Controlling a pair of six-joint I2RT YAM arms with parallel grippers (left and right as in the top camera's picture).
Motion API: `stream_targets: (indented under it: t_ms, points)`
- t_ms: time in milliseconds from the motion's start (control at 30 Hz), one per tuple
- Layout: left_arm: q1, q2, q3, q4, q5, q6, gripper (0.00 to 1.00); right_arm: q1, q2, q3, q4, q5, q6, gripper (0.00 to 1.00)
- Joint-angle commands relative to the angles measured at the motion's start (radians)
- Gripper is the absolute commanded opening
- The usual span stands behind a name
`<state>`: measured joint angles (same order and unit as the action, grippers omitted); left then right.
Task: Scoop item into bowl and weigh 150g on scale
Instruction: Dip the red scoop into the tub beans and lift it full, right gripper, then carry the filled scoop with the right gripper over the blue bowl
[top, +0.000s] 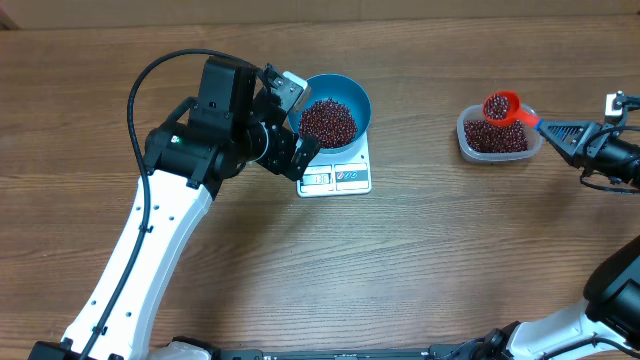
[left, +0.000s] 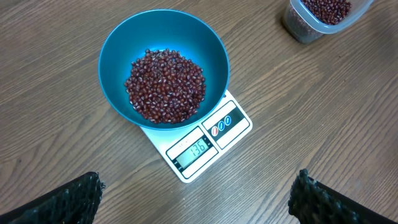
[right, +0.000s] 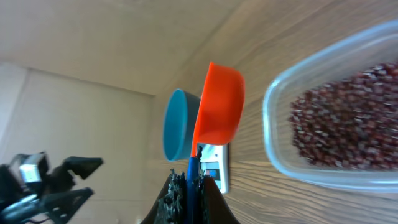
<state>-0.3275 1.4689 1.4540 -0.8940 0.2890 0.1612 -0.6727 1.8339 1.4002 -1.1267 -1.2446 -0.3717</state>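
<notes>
The bench (top: 300, 290) carries everything around the scale (left: 208, 143). The blue bowl (left: 118, 56) sits squarely on top of it so each load gets weighed as it lands. The clear tub (top: 462, 130) of spare stock stands well off to the scale's right, out of the weighing. The scale's display appears to read 136, so I judge one more small load is due. That is why the red scoop (right: 217, 106) hangs over the tub, far to the scale's right, with red beans (left: 165, 84) in it. My right fingers (right: 171, 199) are clenched on its blue handle (right: 193, 171). My left fingers (left: 68, 199) are spread wide, holding nothing, just short of the scale.
</notes>
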Motion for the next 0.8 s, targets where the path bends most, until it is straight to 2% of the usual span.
stream_targets:
  t_ms: [0,333,567,767]
  points:
    - [-0.002,-0.023,0.015,0.001,0.015,0.019,1.0,0.027,-0.014,-0.006,-0.013,-0.093,-0.031,0.04]
    - [-0.002,-0.023,0.015,0.001,0.015,0.019,1.0,0.235,-0.089,0.027,0.009,-0.093,0.011,0.04]
    - [-0.002,-0.023,0.015,0.001,0.015,0.019,1.0,0.427,-0.095,0.066,0.187,-0.08,0.214,0.04]
    - [-0.002,-0.023,0.015,0.001,0.015,0.019,1.0,0.58,-0.095,0.066,0.422,0.097,0.449,0.04]
